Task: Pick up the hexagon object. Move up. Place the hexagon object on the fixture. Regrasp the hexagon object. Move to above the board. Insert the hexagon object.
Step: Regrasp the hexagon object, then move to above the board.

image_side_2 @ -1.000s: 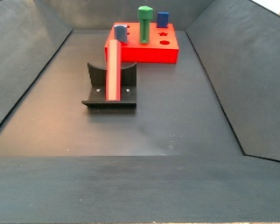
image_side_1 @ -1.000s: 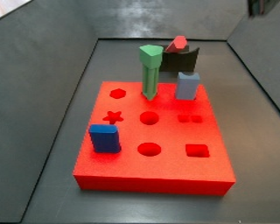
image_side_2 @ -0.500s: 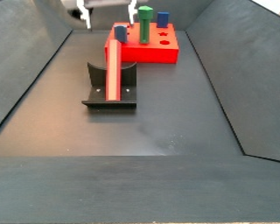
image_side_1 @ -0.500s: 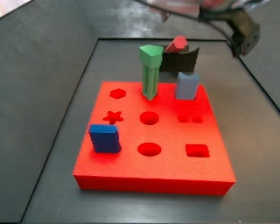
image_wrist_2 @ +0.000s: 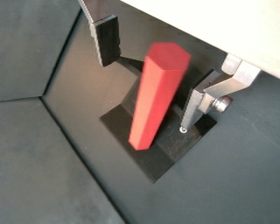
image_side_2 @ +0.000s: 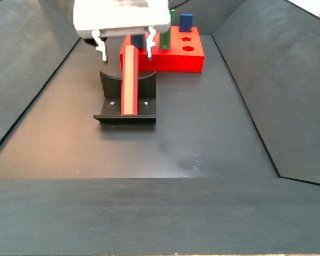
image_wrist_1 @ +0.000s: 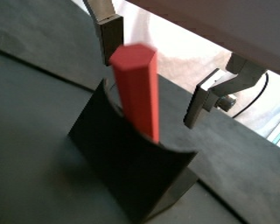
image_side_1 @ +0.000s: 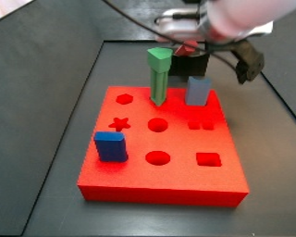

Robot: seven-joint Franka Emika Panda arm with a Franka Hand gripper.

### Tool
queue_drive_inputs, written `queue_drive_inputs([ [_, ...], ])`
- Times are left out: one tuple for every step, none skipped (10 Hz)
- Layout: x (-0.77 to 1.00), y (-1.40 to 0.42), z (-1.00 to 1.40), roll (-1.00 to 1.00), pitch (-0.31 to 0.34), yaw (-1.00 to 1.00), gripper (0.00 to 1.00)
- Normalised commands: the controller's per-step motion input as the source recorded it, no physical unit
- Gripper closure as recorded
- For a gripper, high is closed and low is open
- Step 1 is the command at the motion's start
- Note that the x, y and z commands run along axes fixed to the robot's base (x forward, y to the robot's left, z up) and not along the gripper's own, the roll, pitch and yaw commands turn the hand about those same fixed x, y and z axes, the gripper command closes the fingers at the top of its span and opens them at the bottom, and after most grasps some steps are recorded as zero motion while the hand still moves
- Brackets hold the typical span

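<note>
Since a second ago, when only a bit of the arm showed at the edge of one side view, the gripper (image_side_2: 124, 40) has come down over the fixture (image_side_2: 127, 108) and now straddles the top of the hexagon object (image_side_2: 128, 78). Its jaws stand wide: in both wrist views one finger (image_wrist_1: 109, 37) sits on one side of the salmon-red bar and the other finger (image_wrist_1: 205, 99) on the opposite side, each with clear space between its pad and the bar, so nothing is gripped. The same spread shows in a wrist view, with a dark-padded finger (image_wrist_2: 105, 38) well apart from the hexagon object (image_wrist_2: 154, 94) and the second finger (image_wrist_2: 199, 107) just beside it, though contact cannot be judged there. The bar (image_wrist_1: 137, 90) leans in the dark fixture (image_wrist_1: 133, 171), its lower end in the bracket and its hexagonal top face tilted up between the fingers. In a side view the bar's top shows below the arm's white body, and the gripper (image_side_1: 188, 44) hangs over the fixture (image_side_1: 192, 65) behind the board (image_side_1: 163, 157). On that red slab stand a green peg (image_side_1: 158, 76), a light-blue block (image_side_1: 199, 91) and a dark blue block (image_side_1: 110, 145); its hexagon hole (image_side_1: 125, 98) is open. The board (image_side_2: 184, 55) lies beyond the fixture, apart from it.
</note>
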Motion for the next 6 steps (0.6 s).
queue_drive_inputs([
  [0.09,0.00,-0.24,0.08,-0.001,-0.03,0.00],
  [0.00,0.00,0.00,0.00,0.000,0.00,1.00],
  [-0.03,0.11,1.00,-0.09,-0.062,0.02,1.00],
  [-0.03,0.11,1.00,-0.09,-0.064,0.01,1.00],
  [-0.03,0.10,1.00,-0.10,-0.062,0.00,1.00],
  [-0.04,0.10,1.00,-0.08,-0.054,-0.03,1.00],
])
